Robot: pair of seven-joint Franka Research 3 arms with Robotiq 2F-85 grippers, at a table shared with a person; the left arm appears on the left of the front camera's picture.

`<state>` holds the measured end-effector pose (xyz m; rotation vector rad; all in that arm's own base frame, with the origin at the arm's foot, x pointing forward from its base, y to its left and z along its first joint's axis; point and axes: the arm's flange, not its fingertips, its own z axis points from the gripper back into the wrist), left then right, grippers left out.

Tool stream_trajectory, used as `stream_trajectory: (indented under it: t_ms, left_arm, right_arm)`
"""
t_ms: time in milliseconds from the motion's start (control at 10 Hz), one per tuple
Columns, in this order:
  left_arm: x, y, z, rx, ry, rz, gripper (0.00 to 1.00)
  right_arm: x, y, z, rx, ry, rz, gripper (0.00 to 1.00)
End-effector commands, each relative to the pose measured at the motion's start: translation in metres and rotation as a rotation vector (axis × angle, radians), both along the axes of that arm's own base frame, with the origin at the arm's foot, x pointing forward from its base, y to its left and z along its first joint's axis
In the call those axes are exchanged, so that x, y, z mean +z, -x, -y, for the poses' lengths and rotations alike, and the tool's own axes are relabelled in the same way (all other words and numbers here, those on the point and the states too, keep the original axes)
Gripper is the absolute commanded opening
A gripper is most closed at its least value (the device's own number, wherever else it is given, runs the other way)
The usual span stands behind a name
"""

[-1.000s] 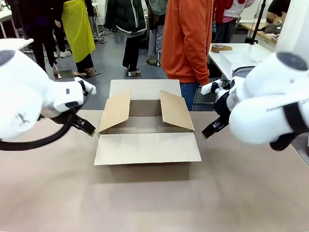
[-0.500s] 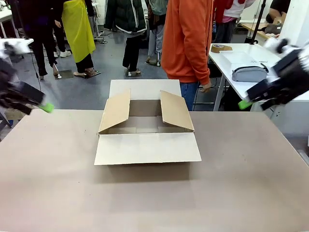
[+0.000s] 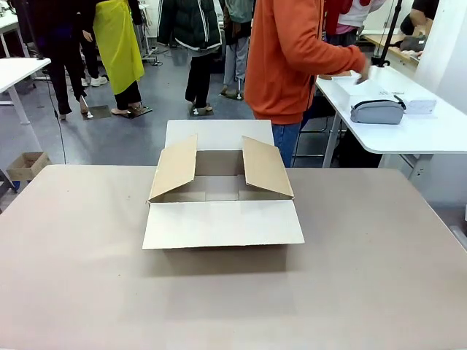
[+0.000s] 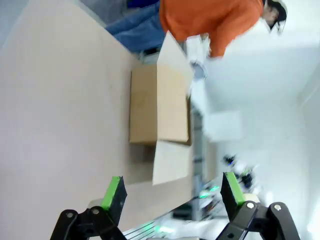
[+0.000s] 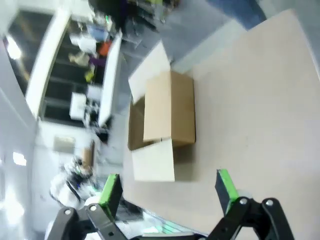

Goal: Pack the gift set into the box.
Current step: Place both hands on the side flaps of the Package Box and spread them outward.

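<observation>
The box (image 3: 222, 219) sits in the middle of the table (image 3: 365, 292), a little toward the far side. Only the near and far flaps are turned out; the left and right ones slant up and inward, so the mouth is partly covered, with a gap in the middle. What can be seen of its inside looks empty.

The gift set (image 3: 379, 91) is not in it yet. It appears to be the white flat pack with a grey rounded piece at its near edge, lying on the white side table (image 3: 438, 135) at the far right, well apart from the box. Detail there is too small to be sure of. A person (image 3: 284, 58) in an orange top stands just beyond the box and leans right, one hand (image 3: 363, 68) stretched to that pack, probably to fetch it.

The left gripper (image 4: 171, 192) and the right gripper (image 5: 167, 189) are both spread wide and hold nothing. Each looks at the box from a distance, which leaves the table free for the person.
</observation>
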<state>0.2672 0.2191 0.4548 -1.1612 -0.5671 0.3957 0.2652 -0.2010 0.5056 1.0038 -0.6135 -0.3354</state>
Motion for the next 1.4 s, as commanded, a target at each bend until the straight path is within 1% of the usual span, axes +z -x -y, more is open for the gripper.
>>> stream_trajectory:
  t_ms: [0,100,400,500,600,700,800,1000,1100,1200,1300]
  left_arm:
    - [-0.023,-0.014,0.009,0.148,0.088,0.013,1.00]
    - [0.000,0.000,0.000,0.000,0.000,0.000,1.00]
    - [0.000,0.000,0.000,0.000,0.000,0.000,1.00]
    - [-0.008,-0.005,-0.001,0.024,0.031,-0.034,1.00]
    - [-0.001,-0.009,0.008,0.012,-0.029,-0.052,1.00]
    - [0.009,-0.019,0.023,-0.009,-0.061,-0.053,1.00]
    - [0.024,-0.036,0.050,-0.064,-0.106,-0.048,1.00]
    - [0.054,-0.079,0.134,-0.211,-0.265,-0.070,1.00]
    - [0.063,-0.099,0.192,-0.310,-0.361,-0.074,1.00]
    - [0.065,-0.115,0.258,-0.420,-0.471,-0.074,1.00]
    - [0.059,-0.125,0.317,-0.521,-0.566,-0.071,1.00]
  right_arm:
    - [-0.055,0.005,0.015,-0.178,0.000,0.001,1.00]
    - [0.000,0.000,0.000,0.000,0.000,0.000,1.00]
    - [0.000,0.000,0.000,0.000,0.000,0.000,1.00]
    - [0.000,0.000,0.000,0.000,0.000,0.000,1.00]
    - [-0.003,-0.005,-0.007,0.001,0.006,-0.026,1.00]
    - [0.005,-0.016,-0.024,0.016,0.038,-0.022,1.00]
    - [0.019,-0.031,-0.055,0.059,0.097,0.000,1.00]
    - [0.037,-0.067,-0.142,0.167,0.257,0.006,1.00]
    - [0.039,-0.082,-0.196,0.238,0.341,0.017,1.00]
    - [0.032,-0.095,-0.262,0.329,0.441,0.037,1.00]
    - [0.019,-0.100,-0.319,0.406,0.558,0.043,1.00]
